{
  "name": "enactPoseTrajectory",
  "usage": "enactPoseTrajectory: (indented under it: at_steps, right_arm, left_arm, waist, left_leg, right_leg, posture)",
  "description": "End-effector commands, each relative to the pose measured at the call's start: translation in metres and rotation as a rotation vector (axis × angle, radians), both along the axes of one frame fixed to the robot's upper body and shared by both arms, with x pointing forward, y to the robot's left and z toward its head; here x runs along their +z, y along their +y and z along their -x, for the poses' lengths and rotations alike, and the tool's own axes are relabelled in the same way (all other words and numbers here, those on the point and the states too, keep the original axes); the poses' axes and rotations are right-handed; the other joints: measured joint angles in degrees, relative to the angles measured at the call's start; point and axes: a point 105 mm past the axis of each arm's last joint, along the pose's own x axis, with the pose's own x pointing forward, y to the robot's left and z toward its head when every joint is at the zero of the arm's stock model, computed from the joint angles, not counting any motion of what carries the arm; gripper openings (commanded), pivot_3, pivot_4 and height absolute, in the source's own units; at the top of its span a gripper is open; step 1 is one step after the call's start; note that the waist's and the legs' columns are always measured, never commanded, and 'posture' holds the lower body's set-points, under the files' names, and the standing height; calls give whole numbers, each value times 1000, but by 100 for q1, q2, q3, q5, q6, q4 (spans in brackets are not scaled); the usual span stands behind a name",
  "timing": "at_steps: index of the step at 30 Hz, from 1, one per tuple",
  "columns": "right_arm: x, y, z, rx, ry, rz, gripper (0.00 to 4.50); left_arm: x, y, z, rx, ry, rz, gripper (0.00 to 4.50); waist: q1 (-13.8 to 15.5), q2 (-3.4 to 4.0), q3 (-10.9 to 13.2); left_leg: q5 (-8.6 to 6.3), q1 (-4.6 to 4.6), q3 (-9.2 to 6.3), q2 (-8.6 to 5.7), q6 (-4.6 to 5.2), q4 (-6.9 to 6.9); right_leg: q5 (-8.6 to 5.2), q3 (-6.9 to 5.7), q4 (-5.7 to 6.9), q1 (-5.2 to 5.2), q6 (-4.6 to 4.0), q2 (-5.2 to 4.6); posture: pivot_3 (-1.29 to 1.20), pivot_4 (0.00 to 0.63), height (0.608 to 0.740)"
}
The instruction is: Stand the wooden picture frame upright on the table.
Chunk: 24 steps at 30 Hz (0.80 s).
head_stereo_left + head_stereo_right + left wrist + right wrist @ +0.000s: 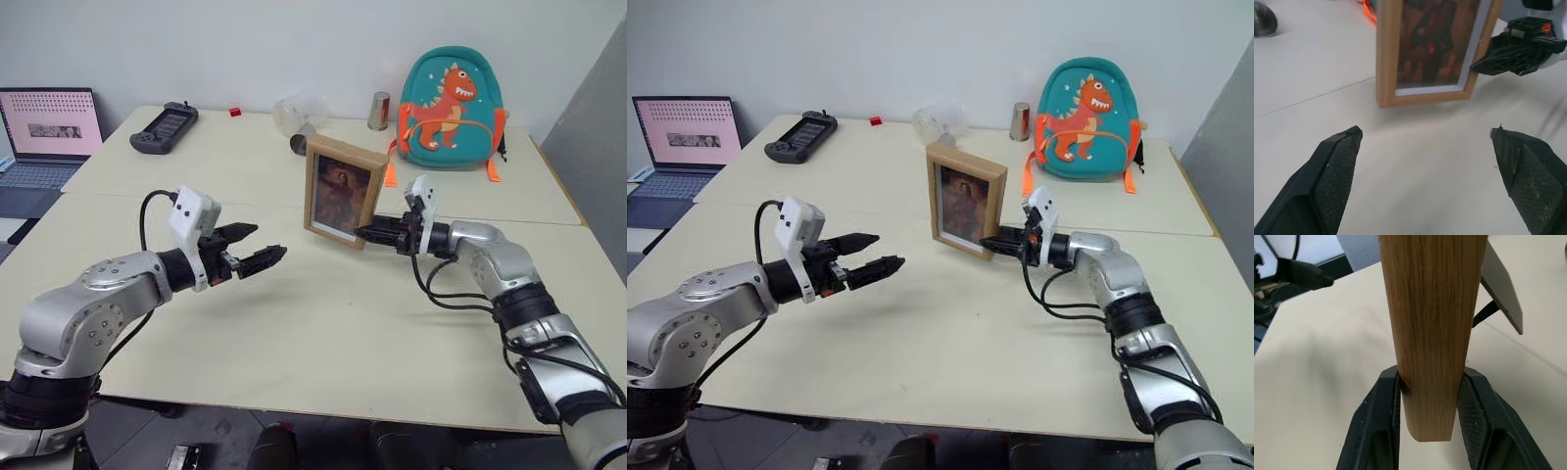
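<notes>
The left gripper [257,250] hangs at about 8 o'clock from the wooden picture frame [340,192], well apart from it, its jaws spread wide and holding nothing. The frame is held upright just above the middle of the worktop [323,343], just short of the seam, picture side facing the robot. In the left wrist view its bottom edge looks to be a little above the surface. The right gripper [366,233] comes in from 3 o'clock with its jaws clamped on the frame's lower right edge, one jaw on the front and one on the back. The fold-out stand [1501,286] is swung out behind. To finish well, I judge the right gripper should lower the frame, make sure the stand's foot bears on the worktop, open slowly, and draw straight back toward 3 o'clock without brushing the wood
</notes>
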Motion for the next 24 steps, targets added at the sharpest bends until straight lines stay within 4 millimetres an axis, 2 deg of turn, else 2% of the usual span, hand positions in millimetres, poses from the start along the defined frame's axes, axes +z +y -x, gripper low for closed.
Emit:
enactPoseTrajectory:
  at_steps: [1,3,12,14,15,20,24]
  right_arm:
    - [3,-2,-5,5,47,-39,1275]
    - [-6,-4,-8,-20,79,-35,1275]
    - [-17,-4,-8,-35,136,-33,1275]
    - [-20,-7,-8,-43,133,-26,1959]
    - [-21,-9,-7,-42,128,-13,2074]
    - [-28,-25,-1,-63,105,39,3289]
    - [-33,-61,21,-91,32,148,4095]
  left_arm:
    - [8,-2,0,-11,-73,-23,4500]
    - [5,-1,0,-6,-70,-36,4500]
    - [-4,0,-5,12,-74,-59,4500]
    - [-4,1,-7,16,-73,-57,4500]
    - [-4,2,-8,17,-72,-54,4500]
    - [-5,3,-14,17,-72,-56,4500]
    - [-5,10,-20,35,-57,-45,4500]
  waist:
    - [-1,0,0]
    - [-1,0,0]
    - [-5,0,0]
    - [-4,0,0]
    - [-4,0,0]
    - [-4,0,0]
    - [64,1,0]
  left_leg:
    - [0,-9,0,0,0,0]
    - [0,-20,0,0,0,0]
    - [0,-31,-1,1,0,5]
    - [0,-30,-2,2,0,4]
    - [0,-31,-2,2,0,4]
    - [0,-31,-2,1,0,4]
    - [0,-36,-5,-1,0,4]
  right_leg:
    - [0,-1,1,-8,0,0]
    - [0,-1,1,-18,0,0]
    - [0,-2,13,-32,0,2]
    - [0,-3,13,-32,0,2]
    - [0,-3,13,-32,0,2]
    - [0,-4,12,-32,0,2]
    - [0,-7,10,-32,1,0]
  posture:
    - [0,150,740]
    - [0,150,740]
    - [0,150,740]
    - [0,150,740]
    - [0,150,740]
    - [0,150,740]
    - [0,150,740]
